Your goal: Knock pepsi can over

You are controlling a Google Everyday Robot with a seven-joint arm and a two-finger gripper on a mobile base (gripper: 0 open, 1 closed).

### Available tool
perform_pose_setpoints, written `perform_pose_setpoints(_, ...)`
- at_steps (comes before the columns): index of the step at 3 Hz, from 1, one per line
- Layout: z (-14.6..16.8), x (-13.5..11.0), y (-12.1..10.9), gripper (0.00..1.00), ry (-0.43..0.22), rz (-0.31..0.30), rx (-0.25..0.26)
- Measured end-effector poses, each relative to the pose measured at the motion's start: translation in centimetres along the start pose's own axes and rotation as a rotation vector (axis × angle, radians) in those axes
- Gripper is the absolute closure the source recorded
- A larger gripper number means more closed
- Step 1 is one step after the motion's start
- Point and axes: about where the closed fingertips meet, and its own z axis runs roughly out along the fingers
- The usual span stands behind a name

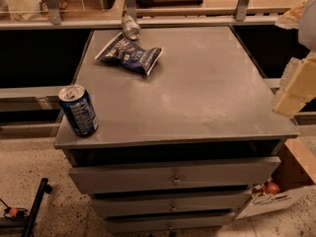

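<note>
three things on the cabinet top (207,93): pepsi can (78,110) upright at the front left corner, chip bag (131,56) and silvery can (131,27) at the back. my gripper (296,88) hangs past the right edge; spread or together, i cannot tell.

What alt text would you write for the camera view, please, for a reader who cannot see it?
A pepsi can stands upright at the front left corner of a grey drawer cabinet, and the robot's gripper is at the picture's right edge, far from it. A blue chip bag and a small silvery can sit near the back left.
</note>
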Motion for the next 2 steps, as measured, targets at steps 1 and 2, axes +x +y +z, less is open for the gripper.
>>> perform_pose_setpoints(1,3.5,-1.9,0.4,0.0,-0.103,0.05,-0.041)
perform_pose_setpoints(2,8.2,-6.7,0.9,0.0,-0.307,0.083,-0.1)
